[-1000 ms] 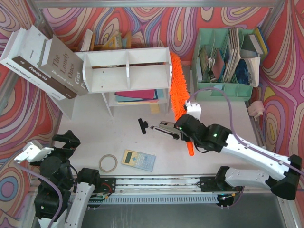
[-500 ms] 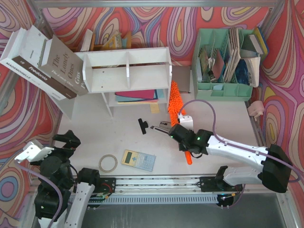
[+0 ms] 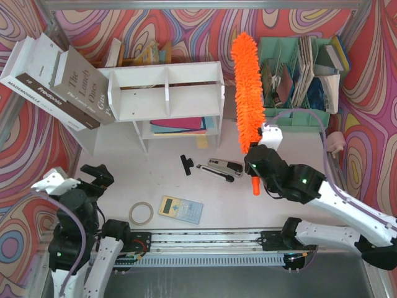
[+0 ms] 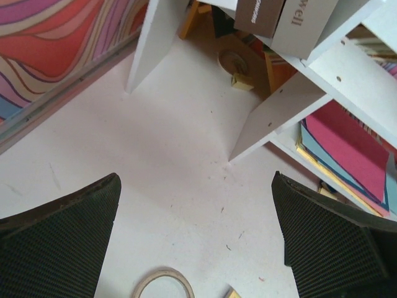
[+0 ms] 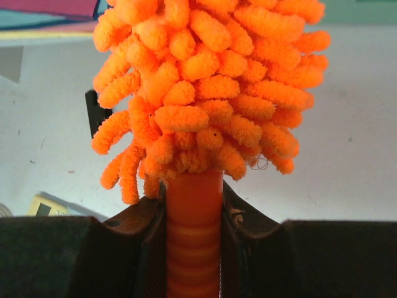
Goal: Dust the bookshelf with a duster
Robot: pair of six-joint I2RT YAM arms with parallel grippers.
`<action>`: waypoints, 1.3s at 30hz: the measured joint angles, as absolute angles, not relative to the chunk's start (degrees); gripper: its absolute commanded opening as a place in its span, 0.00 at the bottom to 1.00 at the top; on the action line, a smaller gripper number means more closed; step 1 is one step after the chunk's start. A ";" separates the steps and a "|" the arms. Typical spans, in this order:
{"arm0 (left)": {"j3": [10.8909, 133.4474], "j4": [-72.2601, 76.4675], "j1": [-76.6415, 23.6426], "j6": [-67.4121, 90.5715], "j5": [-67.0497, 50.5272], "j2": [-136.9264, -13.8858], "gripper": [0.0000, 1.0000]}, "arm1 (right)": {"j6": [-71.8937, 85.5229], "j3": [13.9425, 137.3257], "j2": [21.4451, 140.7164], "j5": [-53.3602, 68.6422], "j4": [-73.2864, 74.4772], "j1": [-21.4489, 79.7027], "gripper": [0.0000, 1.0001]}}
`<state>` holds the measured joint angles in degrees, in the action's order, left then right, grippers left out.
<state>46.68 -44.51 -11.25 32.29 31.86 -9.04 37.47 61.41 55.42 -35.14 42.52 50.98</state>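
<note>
Duster [image 3: 246, 99]: fluffy bright-orange chenille, ribbed orange handle.

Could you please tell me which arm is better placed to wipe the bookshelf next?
Right: the right gripper is shut on the duster, just beside the bookshelf. The left gripper is open and empty, farther off.

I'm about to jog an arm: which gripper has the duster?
The right gripper, shut on the orange handle of the duster. The left gripper hangs open with nothing between its fingers, above the table.
</note>
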 measured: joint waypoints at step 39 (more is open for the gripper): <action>58.39 -30.52 -11.25 46.70 3.42 -33.45 0.98 | 1.80 39.11 51.37 -7.90 -3.53 50.98 0.00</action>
